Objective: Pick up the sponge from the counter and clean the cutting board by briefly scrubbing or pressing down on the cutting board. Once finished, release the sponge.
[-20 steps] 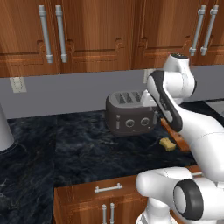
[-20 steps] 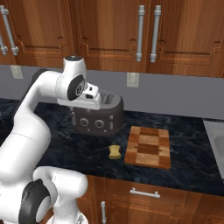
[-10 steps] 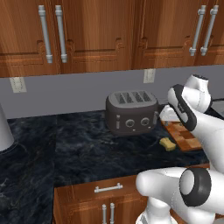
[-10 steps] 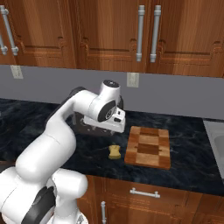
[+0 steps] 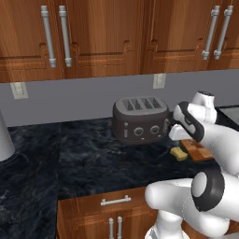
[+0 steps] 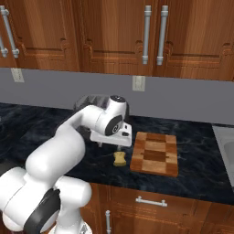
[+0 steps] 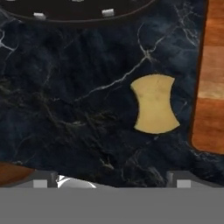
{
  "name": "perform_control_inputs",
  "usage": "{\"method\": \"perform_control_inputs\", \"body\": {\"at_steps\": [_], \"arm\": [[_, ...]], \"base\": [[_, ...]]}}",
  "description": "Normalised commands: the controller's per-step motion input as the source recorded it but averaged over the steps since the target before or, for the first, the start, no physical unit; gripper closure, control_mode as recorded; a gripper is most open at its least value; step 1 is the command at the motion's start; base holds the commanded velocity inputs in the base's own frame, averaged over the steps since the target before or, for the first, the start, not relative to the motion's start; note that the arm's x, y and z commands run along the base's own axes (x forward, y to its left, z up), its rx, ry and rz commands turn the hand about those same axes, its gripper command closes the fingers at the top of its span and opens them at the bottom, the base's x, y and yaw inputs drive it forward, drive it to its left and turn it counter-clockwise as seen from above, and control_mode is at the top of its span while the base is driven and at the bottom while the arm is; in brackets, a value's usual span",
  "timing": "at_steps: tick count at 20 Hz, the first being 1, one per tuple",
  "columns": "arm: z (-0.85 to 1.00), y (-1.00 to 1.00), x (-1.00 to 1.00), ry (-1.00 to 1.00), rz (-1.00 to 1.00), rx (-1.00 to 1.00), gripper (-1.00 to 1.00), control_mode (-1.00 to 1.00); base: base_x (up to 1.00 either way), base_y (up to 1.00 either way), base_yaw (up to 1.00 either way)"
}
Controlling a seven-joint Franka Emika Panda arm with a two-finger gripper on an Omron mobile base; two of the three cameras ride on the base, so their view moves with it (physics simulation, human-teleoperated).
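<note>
Gripper (image 6: 119, 147) hangs over the sponge (image 7: 155, 104) with jaws spread wide, so shift toward the board (image 6: 155, 153) side to centre, then drop straight down.

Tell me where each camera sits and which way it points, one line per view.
Left base view: behind the arm's left, looking forward and down at the toaster and counter; arm at right.
Right base view: behind its right; arm at left, over the sponge beside the cutting board.
Hand view: looks down on the sponge; open tool at bottom.
All three share the sponge.
</note>
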Motion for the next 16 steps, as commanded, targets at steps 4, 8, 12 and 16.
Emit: {"method": "perform_control_inputs", "body": {"at_steps": [4,8,12,16], "arm": [[-0.58,-0.05,0.06,-0.01,0.20,0.00,-1.00,-1.00],[-0.35,-0.18,0.21,0.00,0.12,0.00,-1.00,-1.00],[-0.32,-0.24,0.26,0.00,0.09,0.00,-1.00,-1.00],[-0.33,-0.25,0.35,0.00,0.07,0.00,-1.00,-1.00]], "base": [[0.00,0.00,0.00],[0.00,0.00,0.00],[0.00,0.00,0.00],[0.00,0.00,0.00]]}}
